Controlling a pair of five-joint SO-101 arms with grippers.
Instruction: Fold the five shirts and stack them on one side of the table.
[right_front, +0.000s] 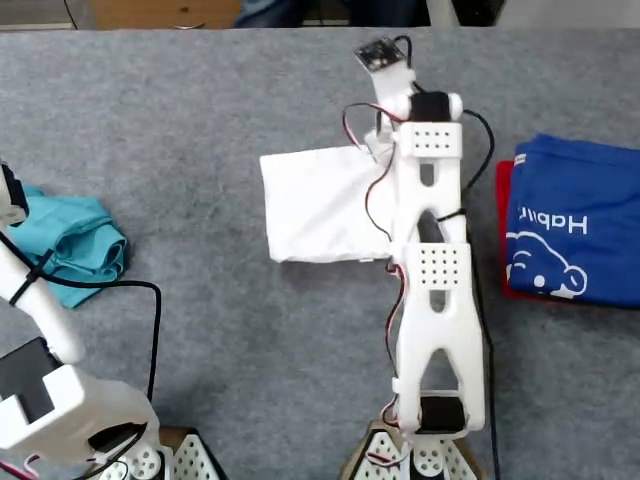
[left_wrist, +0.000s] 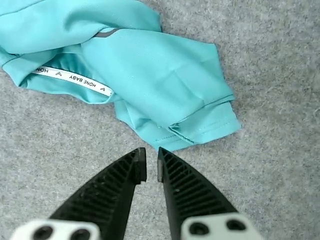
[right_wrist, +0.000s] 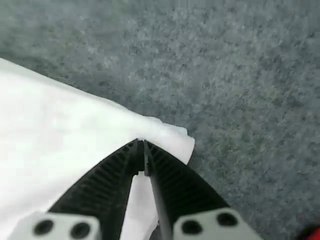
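A grey felt table (right_front: 200, 380) seen from above, with two white robot arms rising from its near edge.

The white shirt (right_front: 320, 210) lies folded into a flat rectangle near the middle of the table. Its longer side runs left to right, slightly tilted. The right arm (right_front: 435, 280) stretches away from its base along the shirt's right edge to the far right corner. In the right wrist view, the right gripper (right_wrist: 141, 146) has its black ribbed fingers pressed together on that corner of the white shirt (right_wrist: 60, 130), pinching the cloth just inside the hem.

At the left edge of the table the teal shirt (right_front: 70, 240) lies unfolded in a crumpled heap, with no clear long axis. The left arm (right_front: 50, 330) bends over it. The left gripper (left_wrist: 152, 165) hangs over bare felt just beside the hem of the teal shirt (left_wrist: 150, 75) — its fingers are almost together, with a thin slit between the tips, and hold nothing.

At the right edge a folded blue shirt (right_front: 580, 230) rests on a red shirt (right_front: 503, 230) — its white print is upside down.
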